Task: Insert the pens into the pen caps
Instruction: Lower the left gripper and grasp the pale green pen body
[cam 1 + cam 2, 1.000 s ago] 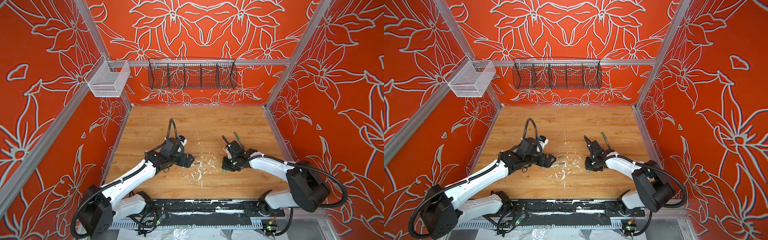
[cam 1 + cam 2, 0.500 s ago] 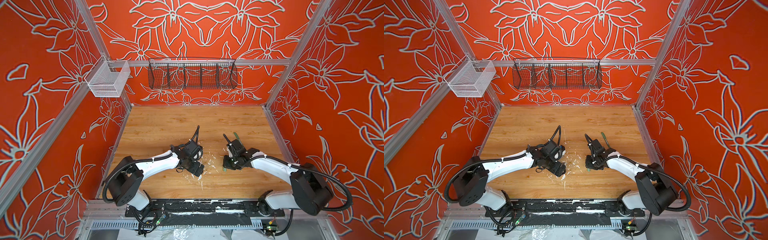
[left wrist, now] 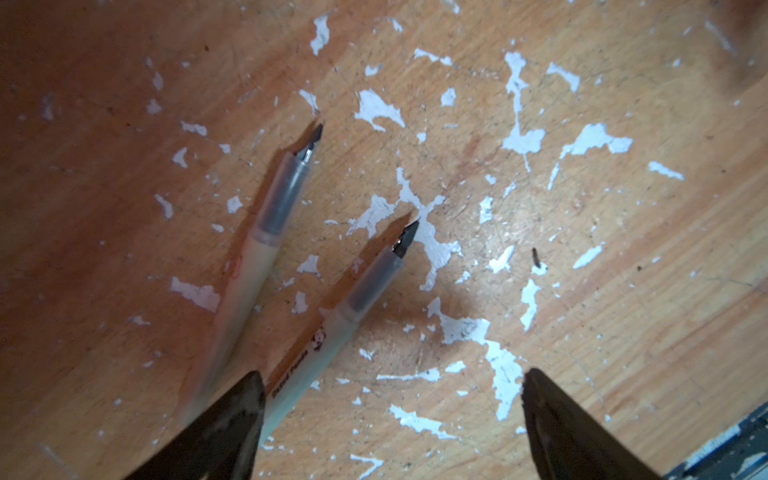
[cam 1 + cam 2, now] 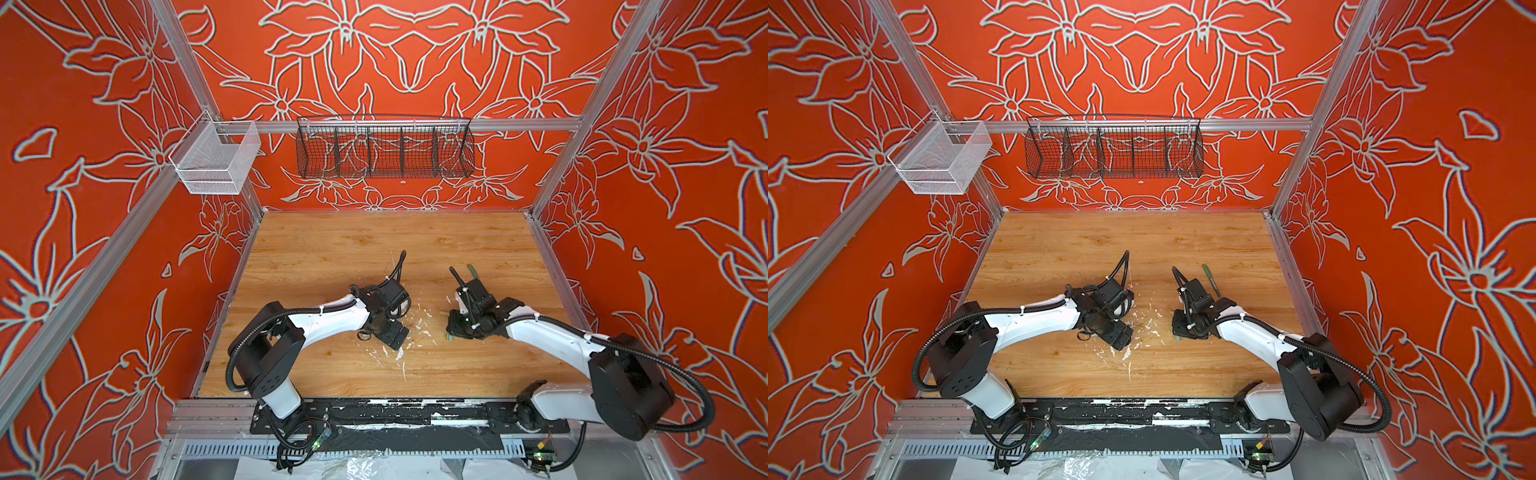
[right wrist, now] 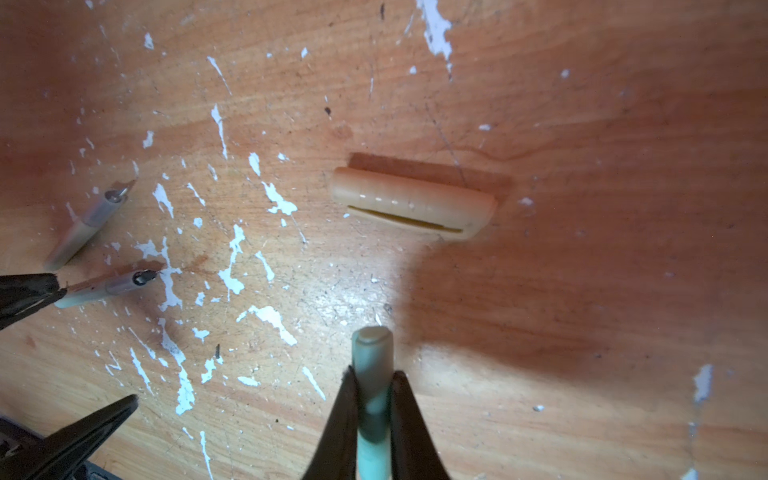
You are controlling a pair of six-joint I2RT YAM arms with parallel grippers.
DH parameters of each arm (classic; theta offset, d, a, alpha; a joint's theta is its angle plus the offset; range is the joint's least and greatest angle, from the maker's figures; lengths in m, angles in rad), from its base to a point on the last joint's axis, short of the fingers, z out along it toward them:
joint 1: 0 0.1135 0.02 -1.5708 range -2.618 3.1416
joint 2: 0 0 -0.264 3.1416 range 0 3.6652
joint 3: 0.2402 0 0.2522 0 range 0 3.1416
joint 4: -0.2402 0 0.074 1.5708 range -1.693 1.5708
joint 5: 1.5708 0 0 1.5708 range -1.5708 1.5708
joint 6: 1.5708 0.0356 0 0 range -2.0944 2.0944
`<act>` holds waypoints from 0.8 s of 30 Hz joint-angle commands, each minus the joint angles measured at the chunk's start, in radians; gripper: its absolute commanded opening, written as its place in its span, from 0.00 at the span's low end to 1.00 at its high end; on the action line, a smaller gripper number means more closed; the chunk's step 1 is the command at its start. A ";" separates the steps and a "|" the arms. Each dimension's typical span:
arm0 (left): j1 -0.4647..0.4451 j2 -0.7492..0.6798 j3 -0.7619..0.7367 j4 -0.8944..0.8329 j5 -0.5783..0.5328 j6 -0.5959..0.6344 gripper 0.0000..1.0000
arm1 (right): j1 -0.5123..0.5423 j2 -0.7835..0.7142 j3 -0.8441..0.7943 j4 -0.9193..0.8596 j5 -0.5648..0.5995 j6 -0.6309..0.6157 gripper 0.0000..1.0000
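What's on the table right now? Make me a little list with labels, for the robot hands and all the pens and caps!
Wooden table: speckled with white paint flecks
Left gripper: open, above two pens, holding nothing
Slim beige pen: flat on the table, uncapped, nib showing
Slim pale mint green pen: beside it, uncapped, nib showing
Right gripper: shut on the stubby pale green cap
Stubby beige cap: flat on the table, untouched
Dark green pen: on the table beyond the right arm; capped or not, too small to tell

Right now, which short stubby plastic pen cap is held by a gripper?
The pale mint green cap, pinched in the right gripper; the beige cap lies loose on the wooden table.
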State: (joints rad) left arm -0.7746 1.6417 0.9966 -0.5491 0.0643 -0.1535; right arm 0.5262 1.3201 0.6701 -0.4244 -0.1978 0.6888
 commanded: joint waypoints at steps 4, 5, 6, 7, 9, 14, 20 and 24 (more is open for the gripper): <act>-0.005 0.032 0.027 -0.033 -0.011 0.020 0.93 | -0.005 -0.013 -0.025 0.020 -0.006 0.012 0.08; -0.005 0.038 0.028 -0.036 -0.009 0.019 0.93 | -0.006 -0.013 -0.027 0.022 -0.006 0.013 0.08; -0.005 0.045 0.028 -0.038 -0.005 0.018 0.93 | -0.006 -0.011 -0.029 0.026 -0.006 0.015 0.08; -0.005 0.052 0.029 -0.042 0.001 0.013 0.93 | -0.006 -0.011 -0.029 0.028 -0.008 0.015 0.08; -0.006 0.062 0.033 -0.055 0.025 0.000 0.92 | -0.007 -0.009 -0.028 0.028 -0.009 0.014 0.08; -0.012 0.021 -0.004 -0.048 0.083 -0.045 0.92 | -0.006 -0.016 -0.029 0.022 -0.004 0.007 0.08; -0.017 -0.024 -0.044 -0.082 0.059 -0.086 0.90 | -0.012 -0.013 -0.027 0.028 -0.005 0.000 0.08; -0.018 -0.017 -0.056 -0.087 0.031 -0.106 0.79 | -0.013 -0.008 -0.030 0.038 -0.012 -0.001 0.08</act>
State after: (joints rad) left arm -0.7868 1.6394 0.9508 -0.6006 0.1173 -0.2329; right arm 0.5209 1.3197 0.6567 -0.4015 -0.1997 0.6884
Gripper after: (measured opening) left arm 0.799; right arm 0.143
